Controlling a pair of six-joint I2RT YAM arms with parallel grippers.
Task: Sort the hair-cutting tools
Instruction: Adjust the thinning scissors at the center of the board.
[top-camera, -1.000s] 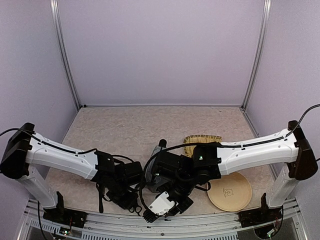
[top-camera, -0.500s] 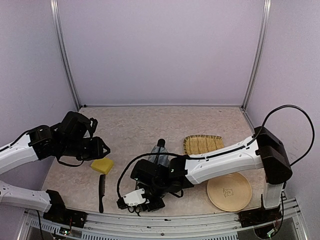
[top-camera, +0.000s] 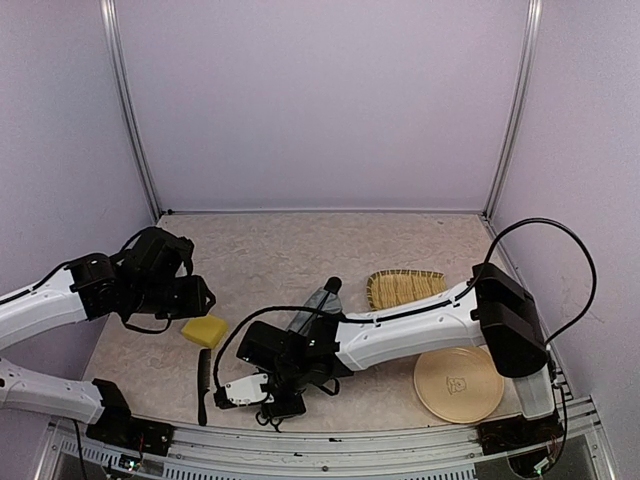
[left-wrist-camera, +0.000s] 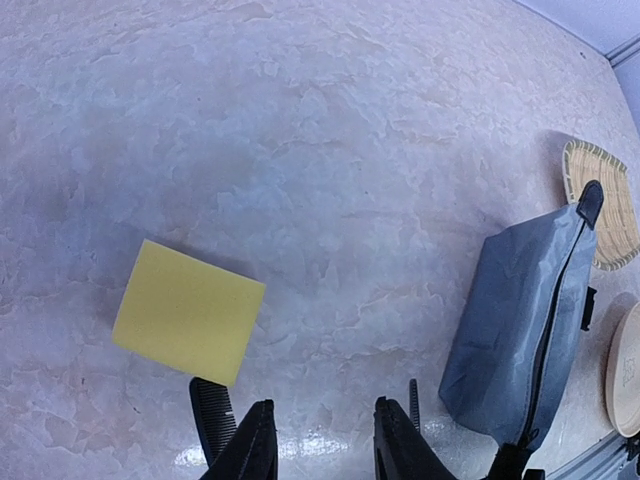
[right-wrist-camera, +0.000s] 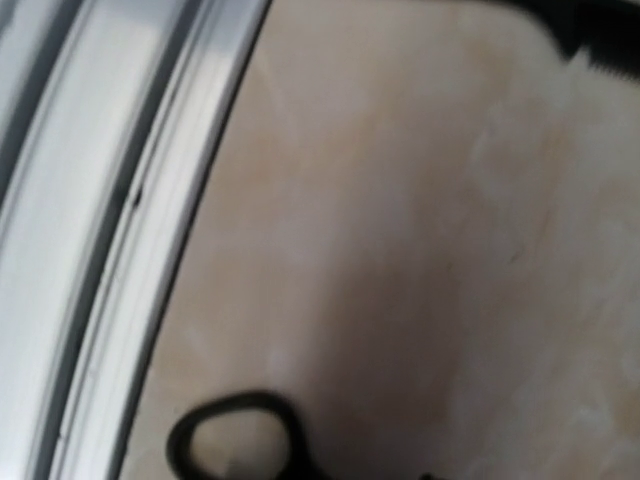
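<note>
On the left: the left hand (left-wrist-camera: 323, 405) hovered above the yellow sponge (left-wrist-camera: 188, 312), its fingers (left-wrist-camera: 258, 440) apart with nothing between them.
On the right: the right hand (top-camera: 265, 400) sat low at the worktop's (top-camera: 300, 250) near edge; its wrist view was smeared, so I could not tell whether its fingers were apart or together.
Tools: one black loop of the scissors (right-wrist-camera: 240, 402) lay just beside the metal rail (right-wrist-camera: 100, 200). The comb (top-camera: 203, 385) lay near the sponge's front edge.
Risk: working that close to the rail, a nudge might have pushed the scissors off the worktop. The forearm crossing the zip pouch (left-wrist-camera: 525, 350) might also have dragged it.
Change from half a second earlier: the right hand had slid further left toward the comb. The left hand had barely shifted, and the sponge and comb lay as before.
</note>
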